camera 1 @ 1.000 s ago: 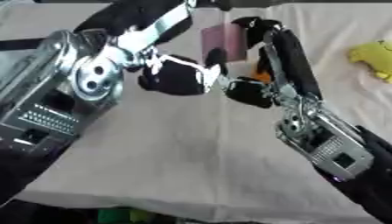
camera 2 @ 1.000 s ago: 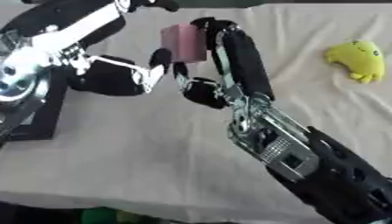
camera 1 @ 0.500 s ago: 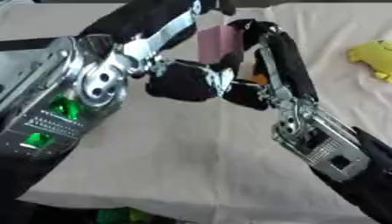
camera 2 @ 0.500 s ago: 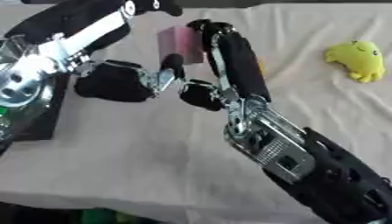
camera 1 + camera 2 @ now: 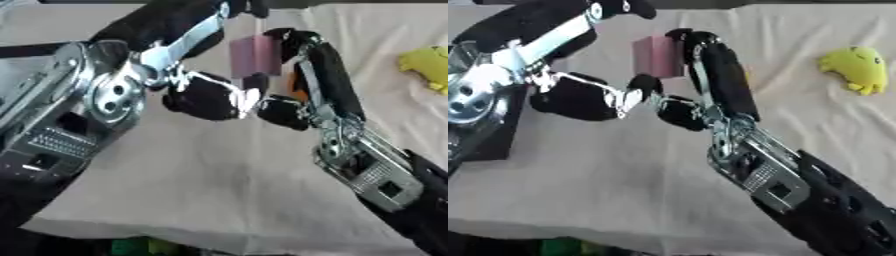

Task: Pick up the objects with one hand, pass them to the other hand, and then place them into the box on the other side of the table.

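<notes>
Overhead, a cloth-covered table (image 5: 605, 200) filled the view, a dark box (image 5: 487, 140) at its left edge. Mid-handover, it seemed: the right hand (image 5: 697, 50) curled round a pink block (image 5: 656, 56) held above the cloth, while the left hand (image 5: 588, 97) reached beneath, fingers apparently curled but not gripping. A yellow toy (image 5: 855, 67) lay far right, unpicked; boxing remained.

**Black limbs, silver joints**

The left hand (image 5: 579, 100) is black and bulbous, with pale silver parts at its fingers. Its arm has a bright metal strut, a round silver joint with dark screw holes and a slotted vent panel. The right hand (image 5: 710, 75) has glossy black segments; its forearm has a silver housing with a square port.
</notes>
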Available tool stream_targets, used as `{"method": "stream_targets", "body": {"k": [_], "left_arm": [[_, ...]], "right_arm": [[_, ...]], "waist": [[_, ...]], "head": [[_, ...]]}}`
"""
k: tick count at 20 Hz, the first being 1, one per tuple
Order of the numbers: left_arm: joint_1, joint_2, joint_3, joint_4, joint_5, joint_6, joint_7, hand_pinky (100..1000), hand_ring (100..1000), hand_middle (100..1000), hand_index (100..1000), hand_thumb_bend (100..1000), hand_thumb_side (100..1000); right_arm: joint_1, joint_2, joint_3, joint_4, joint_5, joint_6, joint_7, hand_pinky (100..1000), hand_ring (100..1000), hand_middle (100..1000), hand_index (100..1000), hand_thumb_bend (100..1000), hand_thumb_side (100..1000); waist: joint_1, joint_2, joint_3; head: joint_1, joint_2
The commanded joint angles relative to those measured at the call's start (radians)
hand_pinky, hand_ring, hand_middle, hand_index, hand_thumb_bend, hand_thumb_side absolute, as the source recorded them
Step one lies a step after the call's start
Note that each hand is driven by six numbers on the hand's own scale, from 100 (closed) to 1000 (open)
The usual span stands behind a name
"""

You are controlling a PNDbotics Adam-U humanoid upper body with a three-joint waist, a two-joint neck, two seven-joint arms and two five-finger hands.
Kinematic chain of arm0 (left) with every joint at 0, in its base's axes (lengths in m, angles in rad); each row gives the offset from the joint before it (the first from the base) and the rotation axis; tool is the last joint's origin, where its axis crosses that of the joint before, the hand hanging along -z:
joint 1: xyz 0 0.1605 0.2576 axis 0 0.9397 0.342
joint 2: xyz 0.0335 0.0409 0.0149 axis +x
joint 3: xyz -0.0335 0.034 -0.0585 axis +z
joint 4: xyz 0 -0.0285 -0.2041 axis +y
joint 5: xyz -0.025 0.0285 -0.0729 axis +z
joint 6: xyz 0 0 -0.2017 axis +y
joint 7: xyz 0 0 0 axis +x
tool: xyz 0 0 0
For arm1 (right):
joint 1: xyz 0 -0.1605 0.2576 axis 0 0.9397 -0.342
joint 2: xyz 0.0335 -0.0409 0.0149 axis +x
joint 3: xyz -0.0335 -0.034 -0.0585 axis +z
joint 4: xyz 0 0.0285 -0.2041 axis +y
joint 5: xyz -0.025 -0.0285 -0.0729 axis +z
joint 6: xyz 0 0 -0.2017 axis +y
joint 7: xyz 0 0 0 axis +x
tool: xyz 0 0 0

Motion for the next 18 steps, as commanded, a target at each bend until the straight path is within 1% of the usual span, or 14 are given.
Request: {"method": "stream_targets", "body": {"k": [1,3,6,11,14,18], "left_arm": [[-0.016,0.006,-0.001,-0.012,-0.015,0.134,-0.137,986,1000,872,907,315,100],[-0.022,0.01,-0.011,-0.012,-0.02,0.145,-0.159,990,1000,874,911,323,100],[-0.039,0.012,-0.019,-0.012,-0.033,0.159,-0.191,993,1000,874,912,352,100],[-0.057,0.012,-0.027,-0.012,-0.062,0.176,-0.23,1000,1000,877,917,380,111],[-0.055,0.011,-0.033,-0.012,-0.081,0.186,-0.242,999,1000,877,918,369,154],[-0.051,0.01,-0.035,-0.012,-0.102,0.187,-0.252,995,1000,873,914,339,184]], "right_arm": [[-0.007,-0.021,-0.004,-0.015,0.013,0.004,-0.018,292,621,527,617,100,100],[-0.005,-0.023,-0.003,-0.015,0.025,0.007,-0.021,294,622,529,618,100,100],[-0.003,-0.025,0.003,-0.015,0.07,0.008,-0.02,295,624,531,619,100,100],[-0.002,-0.021,0.004,-0.015,0.096,0.044,-0.015,292,624,531,618,100,100],[-0.004,-0.018,0.008,-0.015,0.101,0.054,-0.016,291,624,531,618,100,100],[-0.006,-0.016,0.01,-0.015,0.106,0.057,-0.019,290,618,531,618,100,100]], "waist": [[0.003,-0.022,0.003],[0.005,-0.023,0.004],[0.008,-0.024,0.007],[0.012,-0.025,0.012],[0.012,-0.024,0.014],[0.012,-0.023,0.017]], "head": [[-0.007,-0.005],[-0.012,-0.004],[-0.022,-0.002],[-0.027,0.0],[-0.031,-0.003],[-0.03,-0.004]]}}
